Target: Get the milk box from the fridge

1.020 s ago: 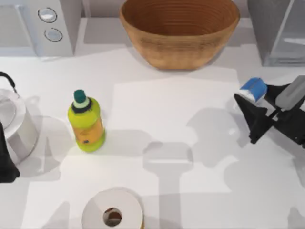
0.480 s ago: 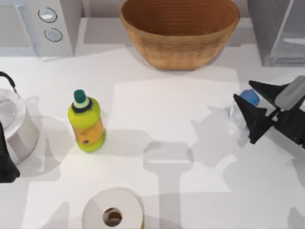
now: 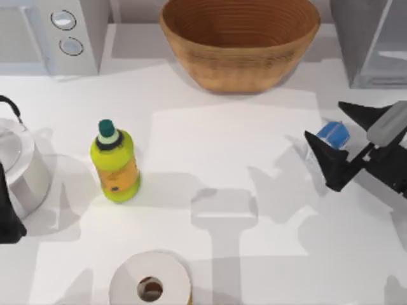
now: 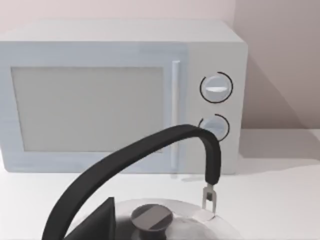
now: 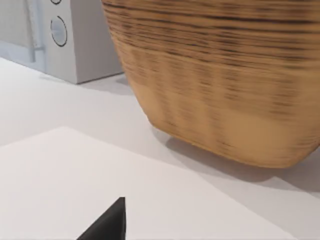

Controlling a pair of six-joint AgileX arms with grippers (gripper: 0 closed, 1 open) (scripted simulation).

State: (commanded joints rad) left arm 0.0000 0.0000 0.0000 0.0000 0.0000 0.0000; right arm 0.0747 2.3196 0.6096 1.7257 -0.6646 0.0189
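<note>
The milk box [image 3: 332, 133], a small white carton with a bright blue top, stands on the table at the right, in front of the fridge [image 3: 372, 44]. My right gripper [image 3: 324, 120] is open around it. One black finger lies on its near left side and the other past its far right side, neither pressing on it. One right fingertip [image 5: 107, 223] shows in the right wrist view. My left gripper [image 3: 6, 219] is parked at the table's left edge beside the kettle [image 3: 16, 165].
A wicker basket [image 3: 240, 39] stands at the back centre and a white microwave [image 3: 51, 32] at the back left. A yellow-green bottle [image 3: 114, 162] stands left of centre. A paper roll [image 3: 150, 283] lies at the front.
The right gripper's fingers have spread apart and let go of the milk box. The box has dropped from the raised grip to stand on the table.
</note>
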